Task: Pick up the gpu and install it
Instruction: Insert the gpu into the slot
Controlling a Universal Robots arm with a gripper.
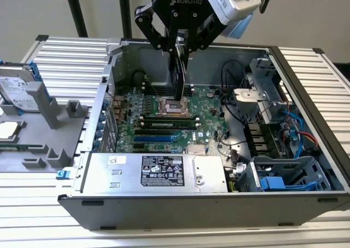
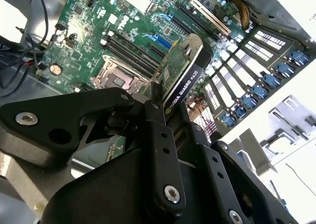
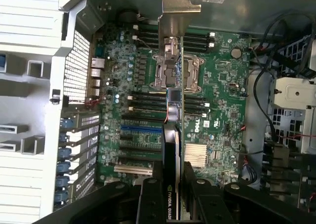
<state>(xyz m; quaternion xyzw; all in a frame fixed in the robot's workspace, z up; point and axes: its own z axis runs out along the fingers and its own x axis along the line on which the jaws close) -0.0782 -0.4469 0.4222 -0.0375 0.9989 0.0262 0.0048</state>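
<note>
Right now the gripper (image 1: 179, 46) is clamped on the gpu (image 1: 178, 75), its black fingers (image 2: 157, 116) pinching the card along its upper edge. The card hangs on edge inside the open computer case (image 1: 219, 207), held above the processor socket (image 1: 173, 107) of the big green motherboard (image 1: 210, 103). In the first wrist view the gpu (image 3: 172, 150) runs out from the fingers to its silver bracket (image 3: 180, 6). A silver power supply (image 1: 158, 171) lies along the case's near side. Outside the case, on the exterior view's left, a hard drive (image 1: 16, 86) rests beside a grey holder (image 1: 54, 116) on the ribbed table (image 1: 71, 62).
</note>
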